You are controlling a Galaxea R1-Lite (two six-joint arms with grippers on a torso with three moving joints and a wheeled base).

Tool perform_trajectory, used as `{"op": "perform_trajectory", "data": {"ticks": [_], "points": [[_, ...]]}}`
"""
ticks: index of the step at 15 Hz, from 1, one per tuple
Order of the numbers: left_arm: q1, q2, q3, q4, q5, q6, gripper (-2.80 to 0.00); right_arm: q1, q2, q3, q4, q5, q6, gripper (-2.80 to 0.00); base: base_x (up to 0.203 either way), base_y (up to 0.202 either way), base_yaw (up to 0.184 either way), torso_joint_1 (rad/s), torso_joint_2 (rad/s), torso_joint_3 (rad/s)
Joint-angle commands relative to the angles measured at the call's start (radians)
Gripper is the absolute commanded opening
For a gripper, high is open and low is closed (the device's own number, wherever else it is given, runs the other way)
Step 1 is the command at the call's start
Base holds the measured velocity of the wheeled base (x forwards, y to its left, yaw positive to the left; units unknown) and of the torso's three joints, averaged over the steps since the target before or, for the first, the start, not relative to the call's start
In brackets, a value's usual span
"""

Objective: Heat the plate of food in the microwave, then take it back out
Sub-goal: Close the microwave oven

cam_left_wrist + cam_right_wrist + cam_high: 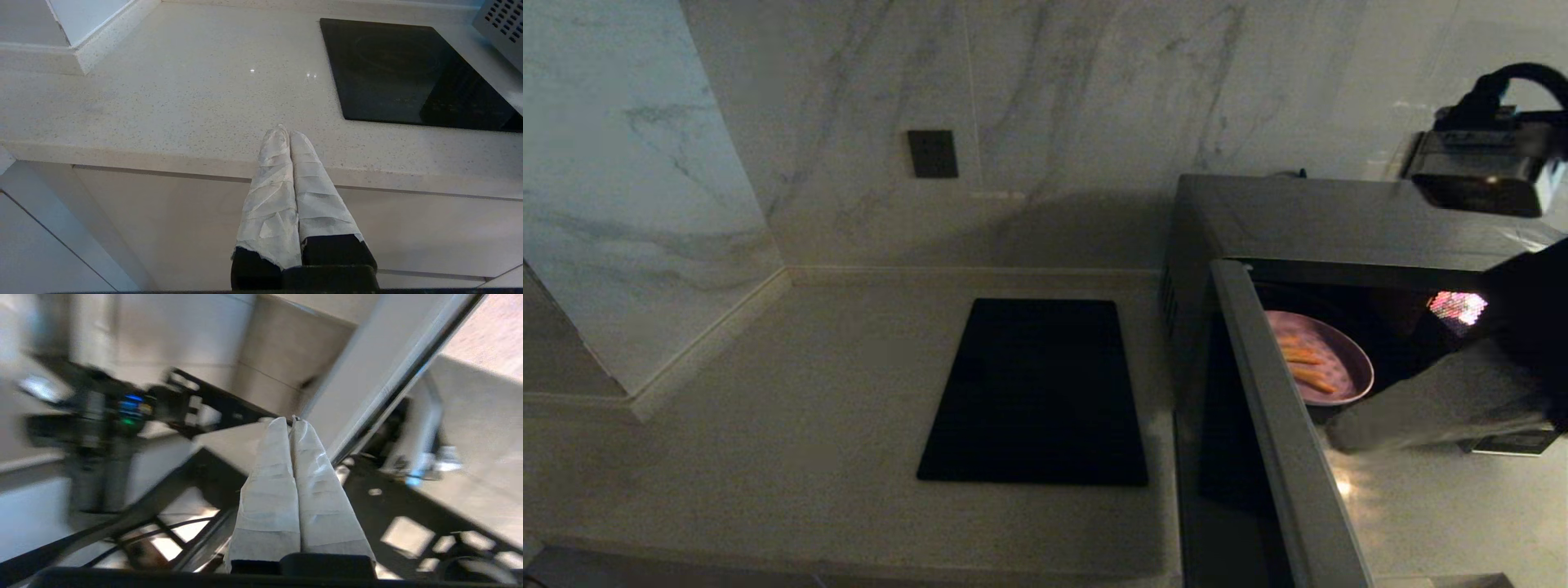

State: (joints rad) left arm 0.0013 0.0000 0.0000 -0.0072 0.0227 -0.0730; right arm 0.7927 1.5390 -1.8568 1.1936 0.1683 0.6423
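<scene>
My right gripper [291,424], fingers pressed together, sits just before the large silver-grey microwave [1339,224], door open; inside, the small lilac plate of food [1319,359]. No readable writing. My left gripper [288,134], closed too, is parked well off.

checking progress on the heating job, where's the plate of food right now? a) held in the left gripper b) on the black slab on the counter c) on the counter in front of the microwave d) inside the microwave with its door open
d: the head view shows the plate of food sitting inside the microwave cavity, behind the open door.
</scene>
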Motion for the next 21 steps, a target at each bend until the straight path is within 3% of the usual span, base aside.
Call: {"op": "perform_trajectory", "data": {"ticks": [1, 9, 12, 15, 21], "points": [[0.000, 0.002, 0.000, 0.000, 0.000, -0.001, -2.80, 0.071, 0.080, -0.009, 0.008, -0.037, -0.007, -2.80, 0.000, 0.000, 0.000, 0.000, 0.00, 0.000], [0.000, 0.001, 0.000, 0.000, 0.000, -0.001, -2.80, 0.106, 0.131, -0.036, 0.012, -0.058, 0.002, -2.80, 0.000, 0.000, 0.000, 0.000, 0.00, 0.000], [0.000, 0.001, 0.000, 0.000, 0.000, -0.001, -2.80, 0.106, 0.134, 0.003, 0.012, -0.134, 0.019, -2.80, 0.000, 0.000, 0.000, 0.000, 0.00, 0.000], [0.000, 0.002, 0.000, 0.000, 0.000, -0.001, -2.80, 0.106, 0.128, 0.017, 0.012, -0.154, 0.064, -2.80, 0.000, 0.000, 0.000, 0.000, 0.00, 0.000], [0.000, 0.002, 0.000, 0.000, 0.000, -0.001, -2.80, 0.105, 0.096, 0.022, 0.009, -0.318, 0.136, -2.80, 0.000, 0.000, 0.000, 0.000, 0.00, 0.000]]}}
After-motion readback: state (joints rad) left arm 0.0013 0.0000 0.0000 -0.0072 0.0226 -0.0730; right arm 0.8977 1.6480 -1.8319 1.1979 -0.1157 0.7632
